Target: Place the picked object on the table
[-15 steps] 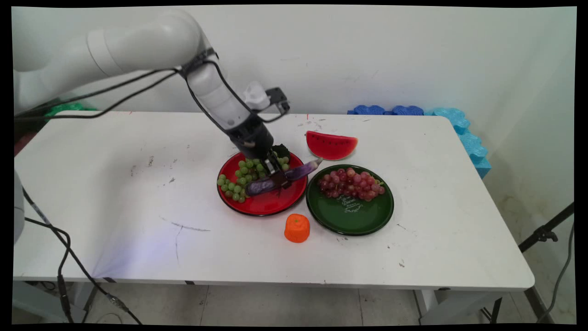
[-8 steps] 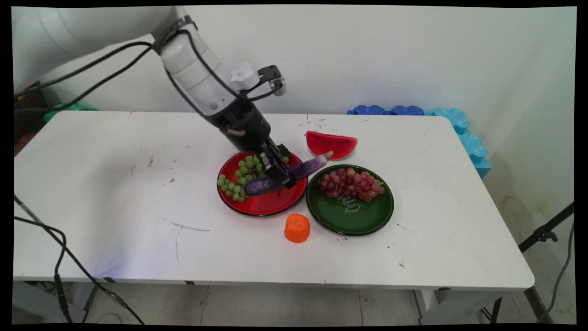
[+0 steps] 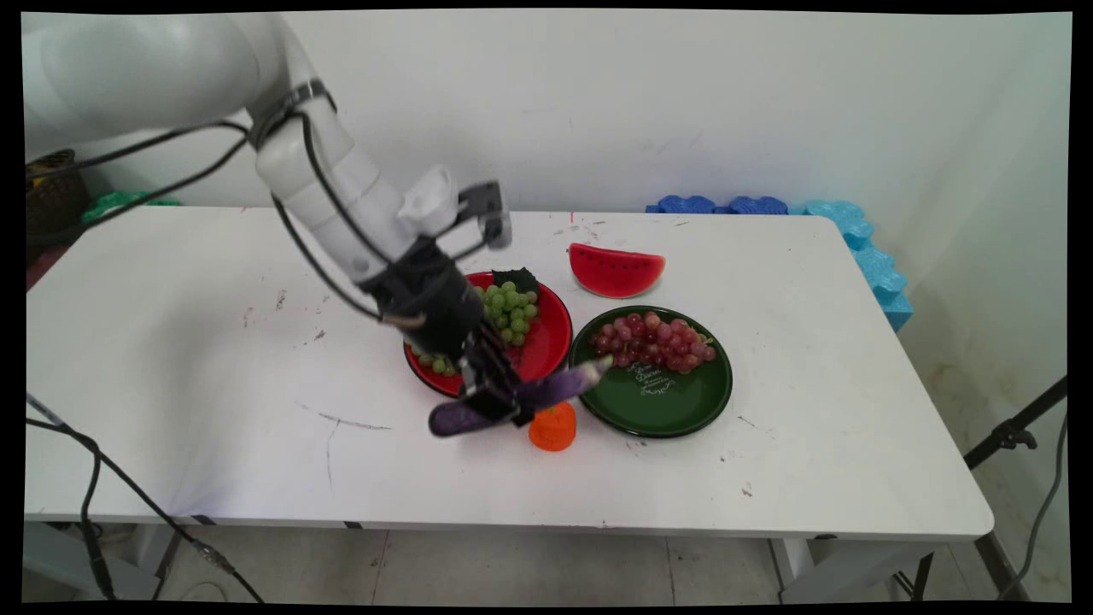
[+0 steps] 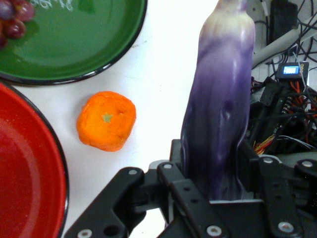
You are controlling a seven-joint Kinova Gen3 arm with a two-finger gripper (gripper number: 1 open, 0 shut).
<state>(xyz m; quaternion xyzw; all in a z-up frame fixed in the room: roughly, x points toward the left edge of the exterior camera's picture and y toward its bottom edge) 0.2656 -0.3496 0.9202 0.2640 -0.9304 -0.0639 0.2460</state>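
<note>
2 plates sit side by side on the white counter (image 3: 213, 342): the red plate (image 3: 546, 342), partly hidden behind the arm, holds green grapes (image 3: 509, 309) with a dark leaf, and the green plate (image 3: 675, 401) holds red grapes (image 3: 653, 338) toward its far side. In the hand view both plates are cut off by the frame, and only a few red grapes show at the corner. The tool (image 3: 495, 401) is clamped on a purple eggplant (image 3: 559, 385) about its middle, holding it off the counter, tilted, in front of the red plate. An orange (image 3: 552, 427) sits just beside the eggplant, partly covered by it. A watermelon slice (image 3: 616, 270) lies behind the green plate.
</note>
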